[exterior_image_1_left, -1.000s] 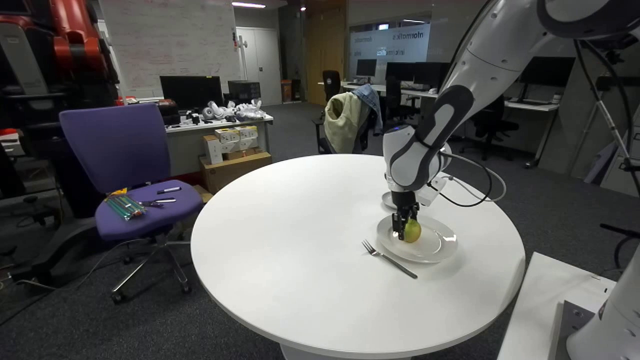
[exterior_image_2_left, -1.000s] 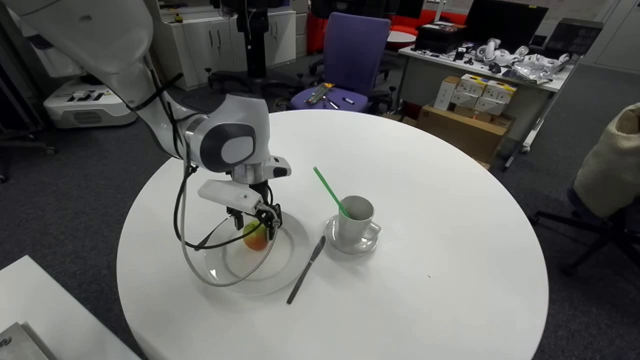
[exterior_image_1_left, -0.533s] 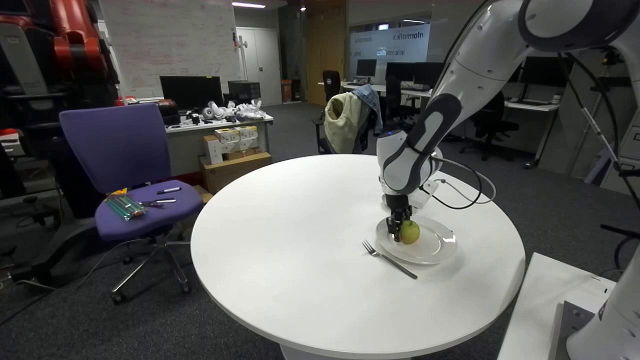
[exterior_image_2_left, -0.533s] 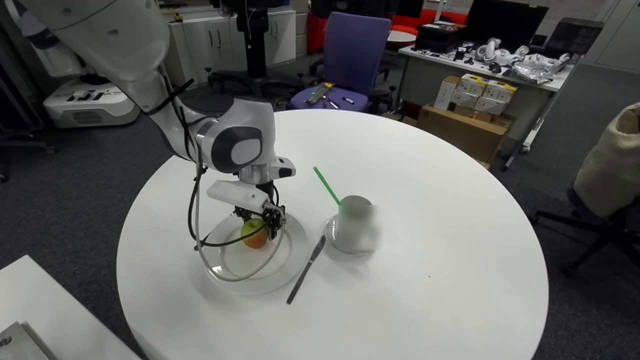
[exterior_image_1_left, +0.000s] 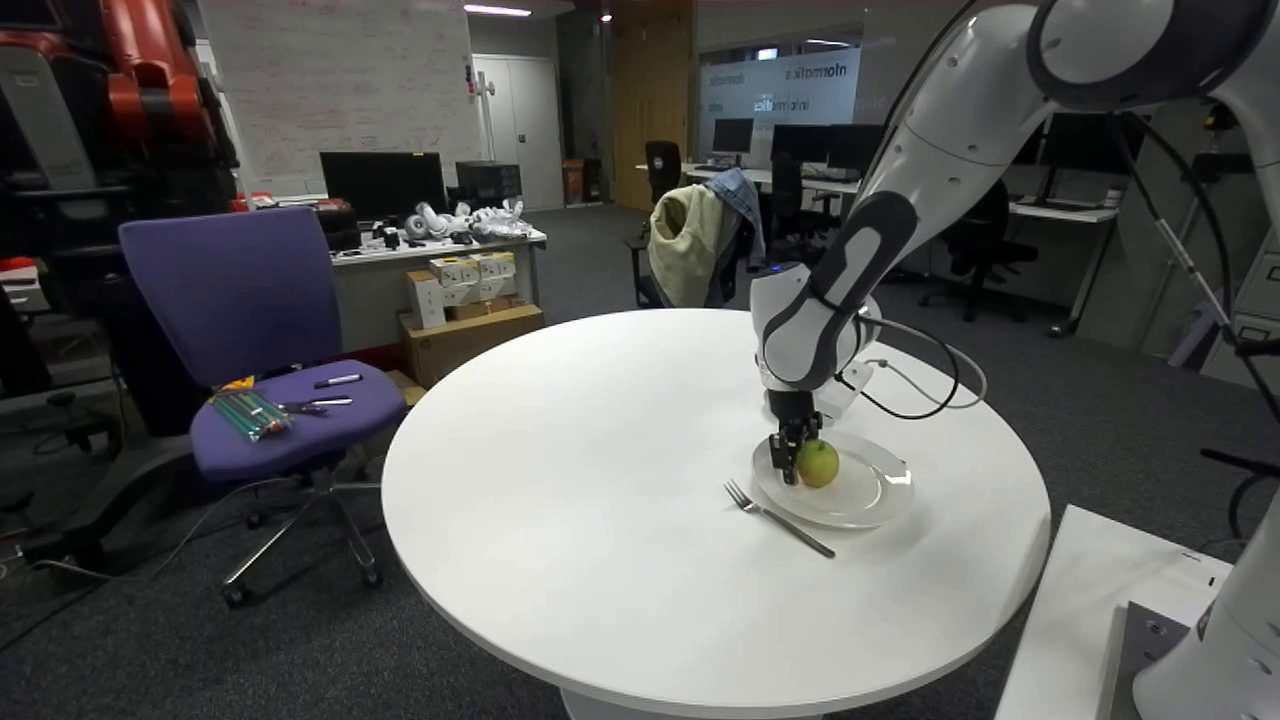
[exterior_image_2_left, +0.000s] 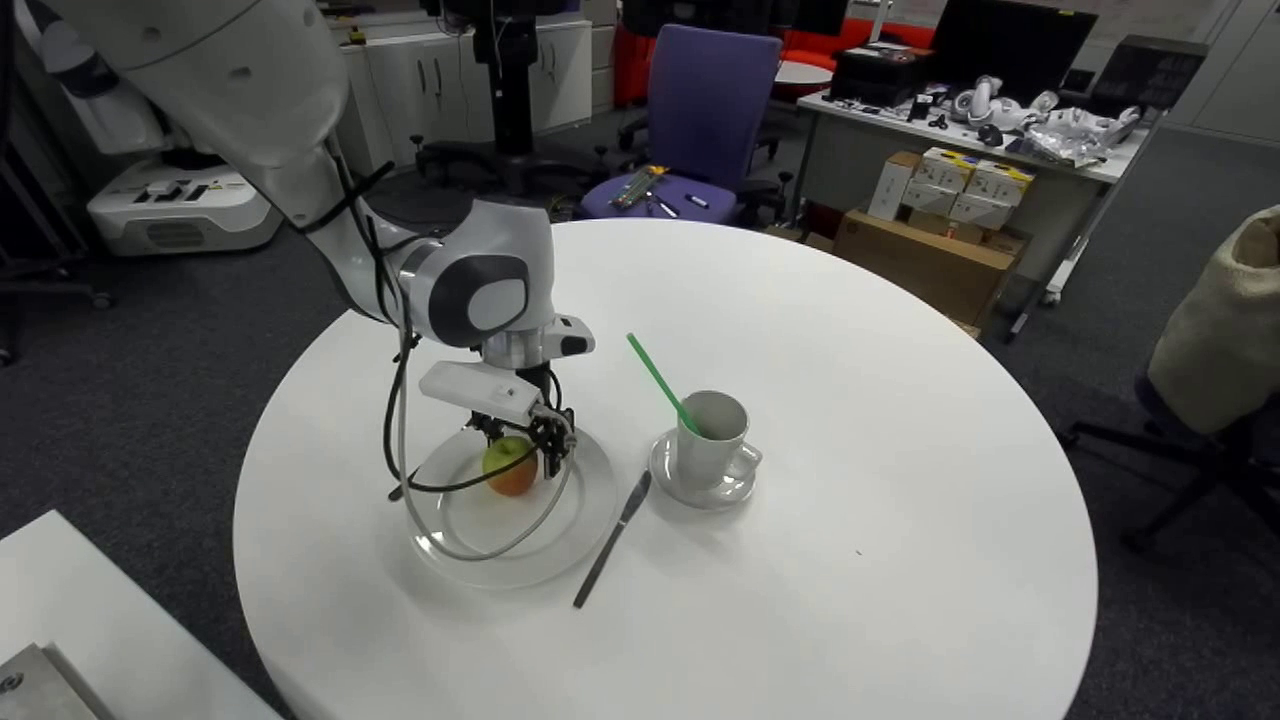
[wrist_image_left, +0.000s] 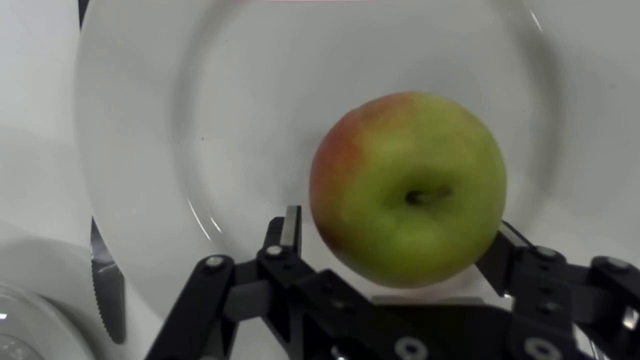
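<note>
Flanking apple (wrist_image_left: 407, 160) on plate (wrist_image_left: 132, 150), toward robot-side tabletop (exterior_image_1_left: 560, 480) edge: tool (wrist_image_left: 402, 222), jaws parted. Risk: off-centre closure could push apple rimward.

The robot's arm (exterior_image_1_left: 935, 160) is white with dark patches (exterior_image_1_left: 895, 215). It bends up high, then slopes down to the wrist (exterior_image_2_left: 495, 300). In an exterior view, a tiny blue light (exterior_image_1_left: 776, 268) glows on top of the wrist. The black hand (wrist_image_left: 400, 227) hangs under it and points straight down. In the wrist view, its two fingers (wrist_image_left: 291, 227) are spread apart, one on each side, with a wide space between the tips.
</note>
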